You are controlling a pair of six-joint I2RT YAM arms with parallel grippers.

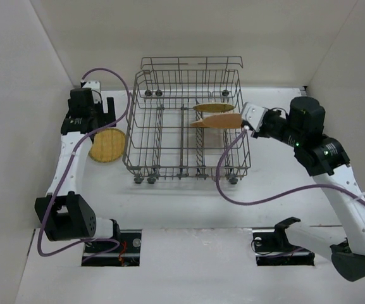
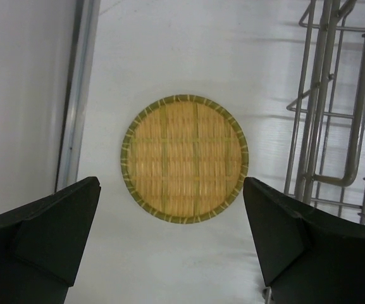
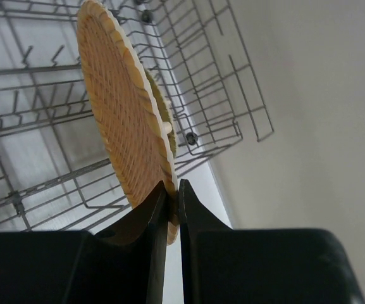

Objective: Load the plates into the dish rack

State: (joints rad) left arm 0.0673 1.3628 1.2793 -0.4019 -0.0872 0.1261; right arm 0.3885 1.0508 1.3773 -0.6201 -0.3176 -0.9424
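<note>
1. Squeezed tight in my right gripper [image 3: 173, 190], one woven plate [image 3: 119, 107] stands on edge, so it fits between the dish rack [image 1: 182, 170] wires.
2. My left gripper [image 2: 171, 190] hangs wide open, empty, above a flat plate [image 2: 184, 158], mid-frame.

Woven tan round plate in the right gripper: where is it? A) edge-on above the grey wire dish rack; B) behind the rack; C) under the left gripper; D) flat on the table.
A: the right gripper holds the woven tan round plate by its rim, edge-on above the grey wire dish rack, beside a second standing plate.
</note>
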